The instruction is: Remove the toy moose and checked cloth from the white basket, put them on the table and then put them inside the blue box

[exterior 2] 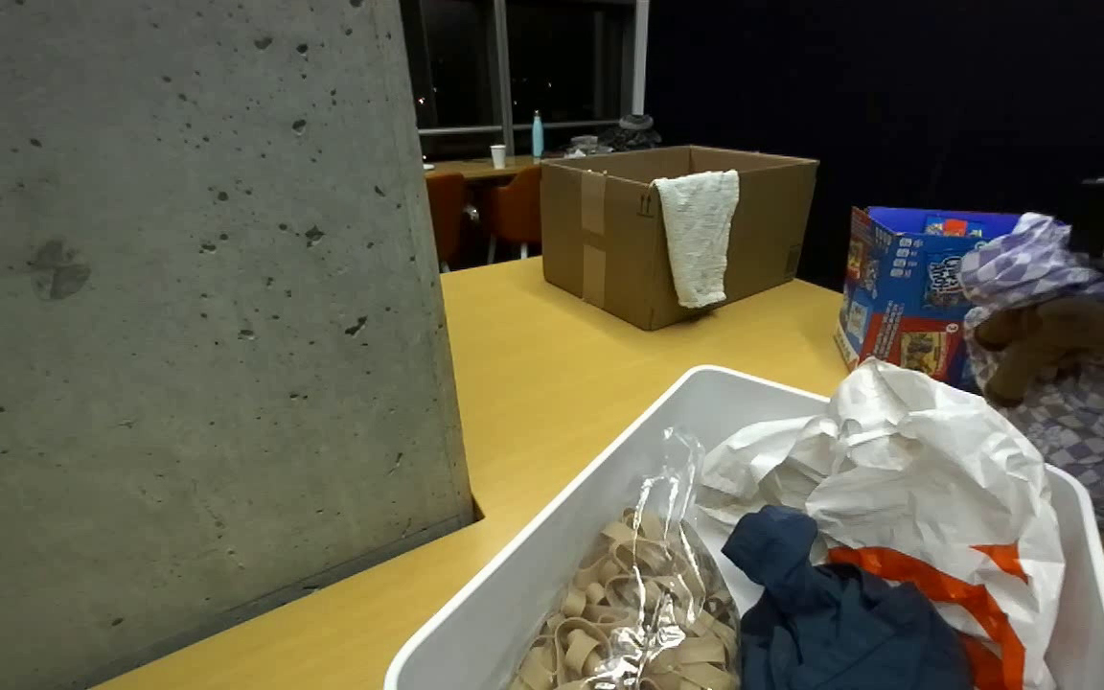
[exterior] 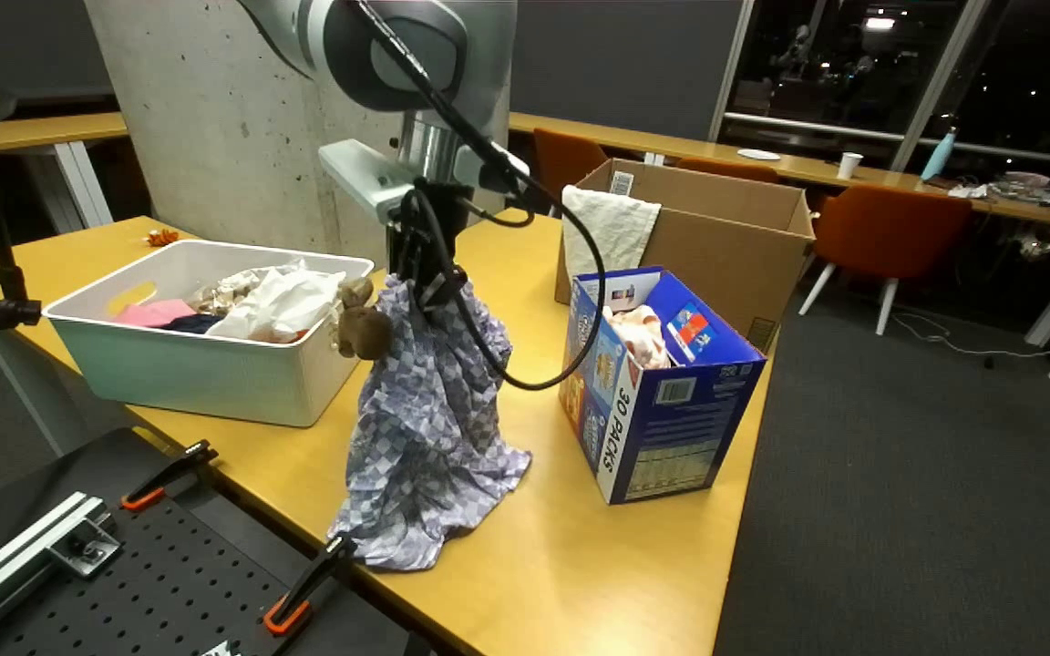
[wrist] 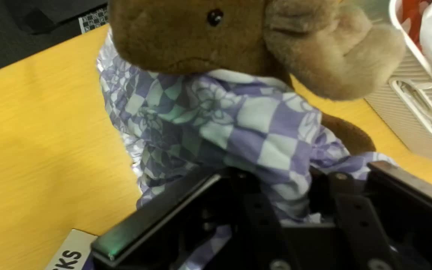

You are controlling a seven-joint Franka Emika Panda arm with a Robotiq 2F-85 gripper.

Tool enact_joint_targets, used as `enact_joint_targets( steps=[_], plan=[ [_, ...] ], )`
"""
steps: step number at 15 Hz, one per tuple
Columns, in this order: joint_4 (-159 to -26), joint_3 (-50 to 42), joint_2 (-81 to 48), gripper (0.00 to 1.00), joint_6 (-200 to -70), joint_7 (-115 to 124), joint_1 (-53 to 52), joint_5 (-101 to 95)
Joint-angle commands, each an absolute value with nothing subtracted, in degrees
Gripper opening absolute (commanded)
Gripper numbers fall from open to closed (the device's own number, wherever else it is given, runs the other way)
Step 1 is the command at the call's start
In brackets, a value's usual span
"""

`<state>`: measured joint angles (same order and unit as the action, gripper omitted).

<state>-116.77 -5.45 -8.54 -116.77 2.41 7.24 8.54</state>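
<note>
Black gripper (wrist: pixel 288 176) clamps purple-and-white checked fabric cloth (exterior: pixel 429 437); lower folds rest on yellow wooden surface (exterior: pixel 598 565). Brown plush moose (exterior: pixel 365 333) hangs against cloth, near white rectangular plastic basket (exterior: pixel 206 374).

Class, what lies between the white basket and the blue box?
An exterior view shows the toy moose against the checked cloth, which the gripper holds.

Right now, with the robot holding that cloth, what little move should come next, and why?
I'd probably raise the jaws a little further. They grip the checked cloth, whose bottom folds seem to rest on the table, while the toy moose hangs above it. Both should come clear of the table before the blue box.
</note>
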Motion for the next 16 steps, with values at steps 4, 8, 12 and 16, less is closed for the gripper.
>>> enact_joint_targets(
  steps=[4, 8, 12, 16],
  plan=[
    [-105.7, -8.8, -7.6, 0.05, -99.4, 0.5, 10.1, 6.4],
    [-96.2, -9.9, -11.0, 0.05, -91.3, -3.4, 12.0, 7.0],
    [-86.8, -9.9, -14.5, 0.05, -80.0, -12.3, 12.8, 0.4],
    [-75.1, -9.2, -21.4, 0.05, -74.7, -15.8, 12.6, -4.4]
  ],
)
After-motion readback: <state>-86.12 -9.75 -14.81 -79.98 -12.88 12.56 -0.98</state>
